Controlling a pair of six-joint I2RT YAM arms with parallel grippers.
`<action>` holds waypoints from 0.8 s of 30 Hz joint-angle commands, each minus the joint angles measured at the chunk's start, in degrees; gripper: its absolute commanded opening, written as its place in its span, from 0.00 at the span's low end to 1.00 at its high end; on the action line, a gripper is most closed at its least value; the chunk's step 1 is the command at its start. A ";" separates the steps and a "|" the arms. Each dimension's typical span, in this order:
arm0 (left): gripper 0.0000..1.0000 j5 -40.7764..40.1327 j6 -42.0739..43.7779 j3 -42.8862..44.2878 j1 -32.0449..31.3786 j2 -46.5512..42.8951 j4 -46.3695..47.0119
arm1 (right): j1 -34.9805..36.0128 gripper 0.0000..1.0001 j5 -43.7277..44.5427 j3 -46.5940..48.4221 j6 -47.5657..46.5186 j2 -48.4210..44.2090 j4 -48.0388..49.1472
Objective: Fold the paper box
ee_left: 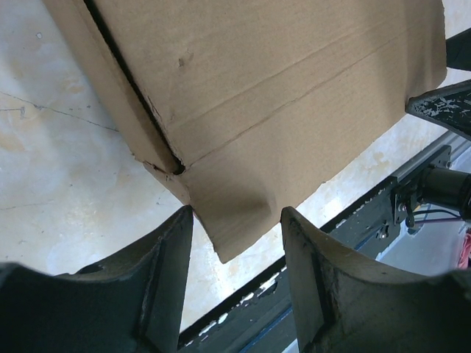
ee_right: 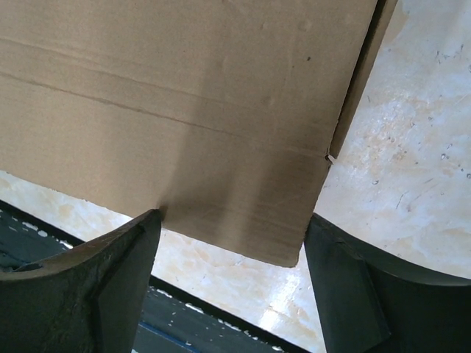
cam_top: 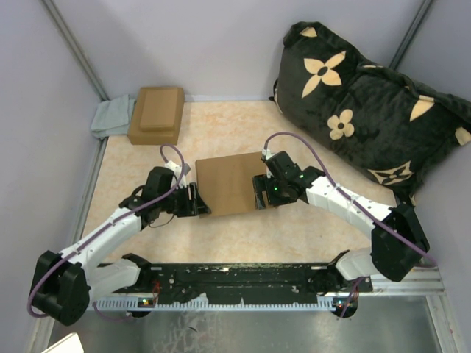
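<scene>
on the tabletop (cam_top: pixel 235 125), your paper box (cam_top: pixel 229 184) has its lid down, but the front flap still sticks out; left claw (cam_top: pixel 200 200) and right claw (cam_top: pixel 259 193) flank it, both spread open, gripping nothing. little seems left.

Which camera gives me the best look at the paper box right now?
Top external. It alone shows the whole paper box, with all four edges in frame. The left wrist view shows only one corner, with creases and a dark gap along a side. The right wrist view shows only one creased panel and its edge.
</scene>
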 commanded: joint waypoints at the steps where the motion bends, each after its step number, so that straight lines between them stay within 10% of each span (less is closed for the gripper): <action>1: 0.57 2.02 0.81 0.78 -0.29 -1.51 0.58 | 0.44 0.77 -3.26 2.94 -0.59 -1.60 1.44; 24: 0.57 5.35 0.11 1.83 -0.27 -2.71 0.38 | 0.41 0.76 -0.53 3.50 -0.60 -2.92 -1.31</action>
